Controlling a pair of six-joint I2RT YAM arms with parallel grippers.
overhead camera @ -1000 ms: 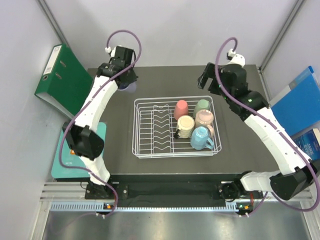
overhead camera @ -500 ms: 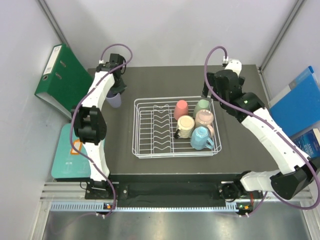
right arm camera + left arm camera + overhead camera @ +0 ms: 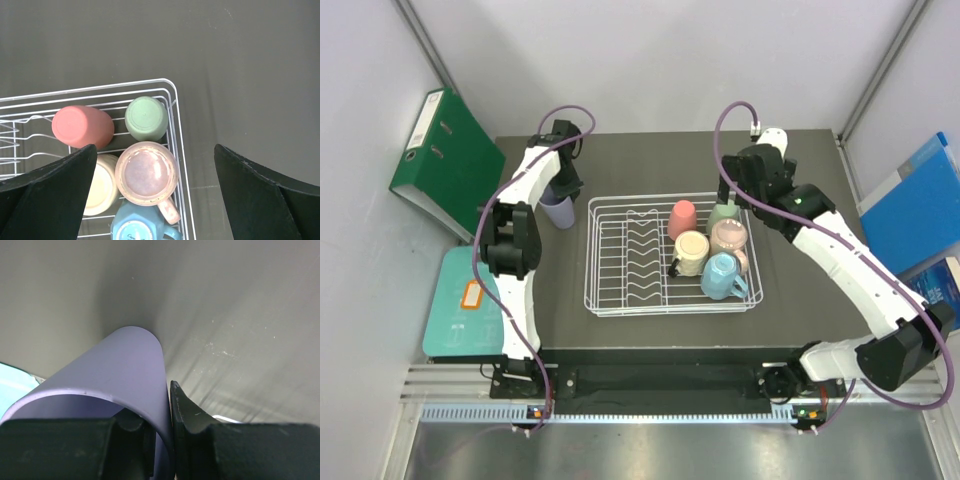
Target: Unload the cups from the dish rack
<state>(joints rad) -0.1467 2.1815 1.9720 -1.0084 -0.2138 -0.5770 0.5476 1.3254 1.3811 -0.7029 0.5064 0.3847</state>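
Five cups sit bunched in the right end of the white wire dish rack (image 3: 610, 285), which lies in the middle of the dark table (image 3: 800, 290). The coral cup (image 3: 82, 126) and the mint cup (image 3: 146, 118) are at the far side with their bases up. The pink mug (image 3: 146, 173) is just on the near side of them with its mouth up, touching the cream-yellow cup (image 3: 102, 184) to its left. The light blue mug (image 3: 142, 226) is nearest the arms. The rack's left part, with its row of upright prongs, holds no cup. A sixth, the lavender cup (image 3: 125, 370), stands mouth up outside the rack, just beside its far left corner. The left gripper (image 3: 162, 412) is clamped on its rim, one finger inside the wall and one outside. Whether the base rests on the table cannot be told. The right gripper (image 3: 155, 147) hangs above the rack's far right corner with its jaws spread wide and nothing between them. A green binder (image 3: 445, 155) leans off the table's left edge, and blue folders (image 3: 915, 200) lie to the right.
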